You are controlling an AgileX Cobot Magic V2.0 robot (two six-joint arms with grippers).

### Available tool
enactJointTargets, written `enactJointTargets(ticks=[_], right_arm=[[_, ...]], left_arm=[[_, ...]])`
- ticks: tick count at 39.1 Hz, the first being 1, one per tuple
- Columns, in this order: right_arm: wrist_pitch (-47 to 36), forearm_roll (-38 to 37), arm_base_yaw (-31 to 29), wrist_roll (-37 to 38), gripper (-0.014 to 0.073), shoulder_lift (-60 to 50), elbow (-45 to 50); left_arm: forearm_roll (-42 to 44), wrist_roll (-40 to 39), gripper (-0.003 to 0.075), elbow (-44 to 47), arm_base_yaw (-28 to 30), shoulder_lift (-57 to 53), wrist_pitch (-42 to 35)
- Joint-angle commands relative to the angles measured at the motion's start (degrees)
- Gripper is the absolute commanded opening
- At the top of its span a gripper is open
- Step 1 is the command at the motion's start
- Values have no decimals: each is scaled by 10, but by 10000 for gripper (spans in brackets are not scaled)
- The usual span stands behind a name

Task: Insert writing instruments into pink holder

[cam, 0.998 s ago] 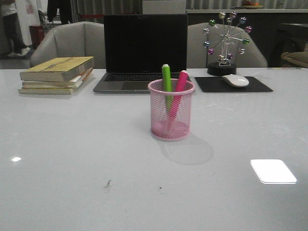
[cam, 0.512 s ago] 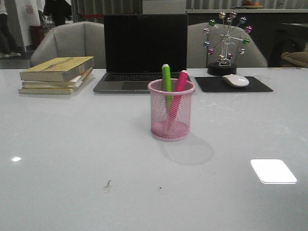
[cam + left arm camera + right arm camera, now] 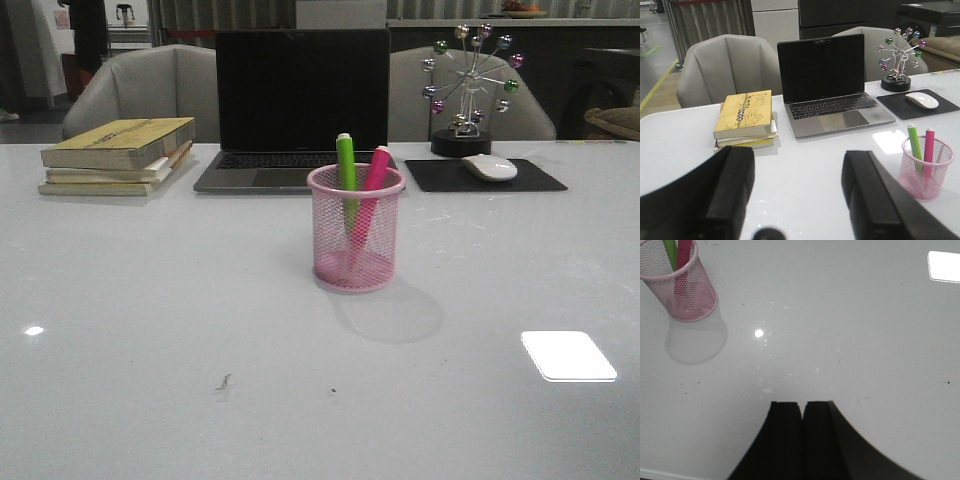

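Two highlighters, green point(image 3: 346, 165) and pink point(image 3: 374, 172), inside the pink mesh cup point(image 3: 356, 241).

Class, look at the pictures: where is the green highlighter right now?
In the front view, the green highlighter stands inside the pink holder at table centre, left of the pink highlighter, before the laptop.

Two markers point(image 3: 347, 165) in holder point(image 3: 355, 243); laptop point(image 3: 300, 110) behind; books point(image 3: 118, 155) left.
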Motion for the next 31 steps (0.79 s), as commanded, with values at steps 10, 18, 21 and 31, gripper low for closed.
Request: enactJointTargets(ticks=[10,18,21,31], right_arm=[[-37,-2,1,-5,29,-9,-16],[-43,1,1,-5,29,-56,-16],[-46,1,1,-5,29,-80,-16],[-46,-7,1,-5,29,-191,-15]], left_arm=[[-9,1,438,-15,1,3,-51],[-9,1,438,-15,1,3,-51],[-9,1,438,-15,1,3,-51],[-9,1,438,-15,12,3,-51]])
